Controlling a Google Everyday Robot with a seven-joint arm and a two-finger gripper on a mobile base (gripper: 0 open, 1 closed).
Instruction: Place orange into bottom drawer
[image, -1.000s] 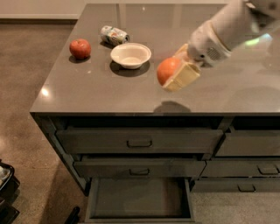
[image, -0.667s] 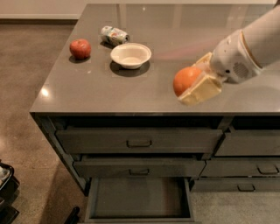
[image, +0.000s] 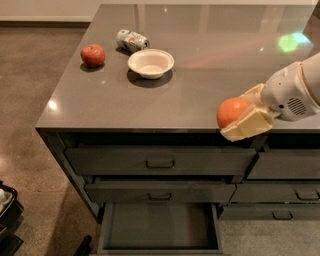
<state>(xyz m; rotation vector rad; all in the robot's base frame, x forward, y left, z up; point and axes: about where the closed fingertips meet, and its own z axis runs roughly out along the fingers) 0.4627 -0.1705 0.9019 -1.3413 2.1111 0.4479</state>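
Observation:
The orange (image: 231, 111) is round and bright, held in my gripper (image: 240, 114) at the right, over the front edge of the grey counter (image: 150, 100). The cream fingers (image: 248, 126) are shut on the fruit from both sides; the white arm comes in from the right edge. The bottom drawer (image: 159, 226) is pulled open at the bottom centre, a shallow dark grey tray with a bare flat bottom. It lies below and to the left of the orange.
On the counter's far left are a red apple (image: 93, 55), a crushed can (image: 132, 40) and a white bowl (image: 150, 63). Two shut handled drawers (image: 160, 162) sit above the open one. A neighbouring drawer column (image: 282, 192) is at right. A dark object (image: 7, 215) is on the floor at left.
My gripper has carried the orange right and toward the counter's front edge, lowering it from the middle of the counter. Nothing else has moved.

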